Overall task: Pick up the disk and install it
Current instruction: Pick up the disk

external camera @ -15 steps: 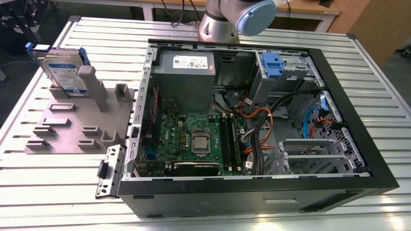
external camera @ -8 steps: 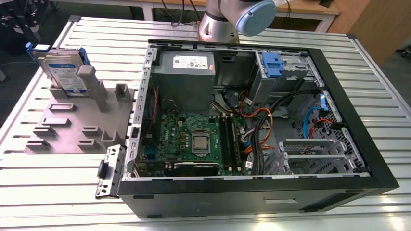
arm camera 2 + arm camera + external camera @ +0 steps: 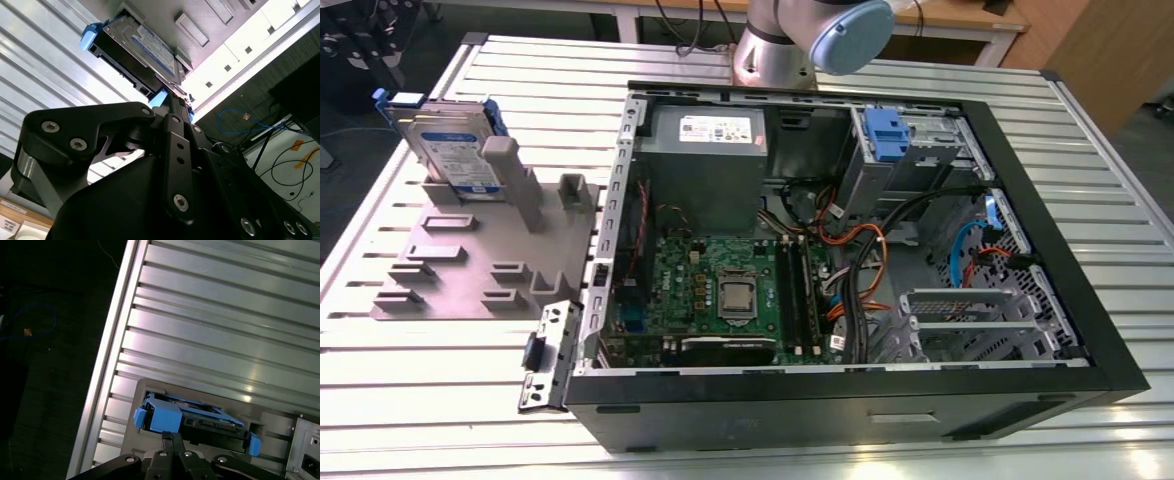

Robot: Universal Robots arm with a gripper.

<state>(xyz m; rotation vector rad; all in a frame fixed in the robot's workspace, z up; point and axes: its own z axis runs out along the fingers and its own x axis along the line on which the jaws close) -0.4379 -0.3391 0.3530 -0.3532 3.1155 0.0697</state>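
The disk [image 3: 454, 140] stands on edge in a slot of the grey holder [image 3: 467, 265] at the exterior view's left, its silver face and blue frame showing. Both wrist views look past my gripper at the disk [image 3: 200, 417] [image 3: 145, 47] sitting in that holder. My gripper [image 3: 172, 437] [image 3: 172, 100] is shut, its two fingers pressed together with nothing between them. It is lined up with the disk's blue end tab [image 3: 165, 419], and the exterior view shows the gripper close beside the disk, not holding it.
An open black computer case [image 3: 1067, 250] lies on the slatted metal table [image 3: 720, 440], with a motherboard, cables, a grey power supply box [image 3: 704, 150] and a drive bay with a blue latch [image 3: 886, 135]. The arm's joint [image 3: 847, 30] is at the back. The table edge [image 3: 107, 355] drops to dark floor.
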